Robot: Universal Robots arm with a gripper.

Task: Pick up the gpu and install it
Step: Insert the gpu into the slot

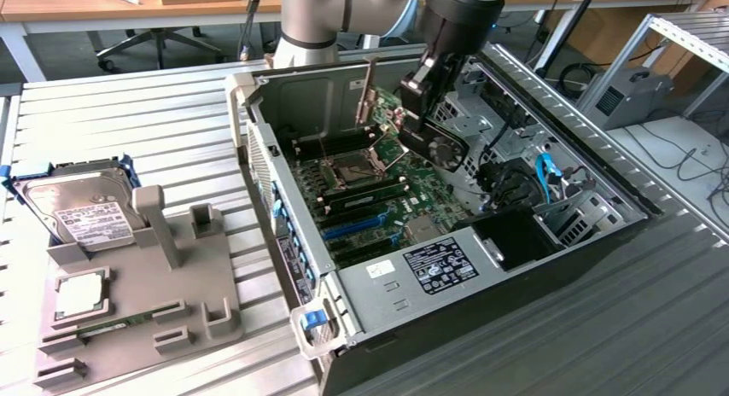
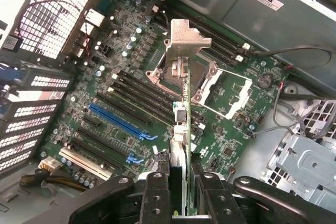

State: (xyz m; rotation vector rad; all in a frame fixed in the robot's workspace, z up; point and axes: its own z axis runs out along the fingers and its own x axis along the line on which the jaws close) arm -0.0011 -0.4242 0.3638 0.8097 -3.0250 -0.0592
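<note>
Black fingers (image 2: 157, 195) are seen closed on the gpu (image 2: 185, 129), which is held edge-on above the motherboard (image 2: 121, 77). Its long axis is pointed away from them, bracket end farthest, and the blue slot (image 2: 118, 121) is left well aside.

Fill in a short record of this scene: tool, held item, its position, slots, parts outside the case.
tool: shut on the gpu
gpu position: edge-on over the motherboard, inside the open case
blue slots: empty
outside case: hard drive on grey holder, exterior view's left
</note>
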